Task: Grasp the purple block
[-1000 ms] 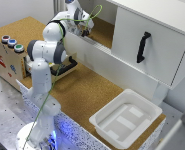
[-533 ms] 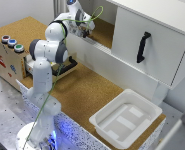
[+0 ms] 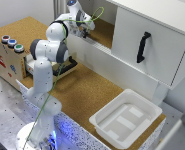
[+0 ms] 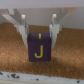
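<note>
Ext. view, near to far. Nearest, at 7 o'clock: perforated metal bench carrying the arm base, blue light at its foot. At 5 o'clock: one white plastic tray w/ a single basin, lying on the cork-topped table. Mid-frame: one white Panda arm, links folded up toward 12 o'clock. At 9 o'clock: one wooden box w/ three round buttons on top. At 2 o'clock: one white cabinet w/ one black handle. A low white wall runs betw. the near cork and a second cork strip behind. Farthest, at 12 o'clock: gripper, small and blurred here; its fingers cannot be told apart.

Wrist view. One purple block, yellow "J" on its facing side, a yellow mark on top, resting on cork. It sits betw. the two white fingers, one at each upper corner. Jaws parted about the block's width; whether the pads touch it cannot be told. White wall behind.

Block not discernible in ext. view. Cabinet cut off by frame edge.
</note>
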Motion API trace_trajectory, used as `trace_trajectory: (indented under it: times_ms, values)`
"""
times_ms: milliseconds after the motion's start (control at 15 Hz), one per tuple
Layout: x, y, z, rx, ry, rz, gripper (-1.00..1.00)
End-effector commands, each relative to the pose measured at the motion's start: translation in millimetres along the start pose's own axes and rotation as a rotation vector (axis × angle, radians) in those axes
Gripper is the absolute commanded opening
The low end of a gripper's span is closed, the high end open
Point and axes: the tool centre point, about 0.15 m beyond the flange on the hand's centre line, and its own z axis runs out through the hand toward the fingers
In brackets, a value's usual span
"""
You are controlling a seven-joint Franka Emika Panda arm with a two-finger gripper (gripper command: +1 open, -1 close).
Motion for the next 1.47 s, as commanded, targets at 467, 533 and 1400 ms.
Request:
trace_trajectory:
  times_ms: [467,533,1400]
  values:
    - [-144.4,76.0,-147.3,-0.139,0.018,0.170,-1.00]
    - [-152.2,85.6,-152.4,-0.143,0.015,0.172,-1.00]
    - [-239.1,267.9,-166.7,0.039,0.020,-0.081,-1.00]
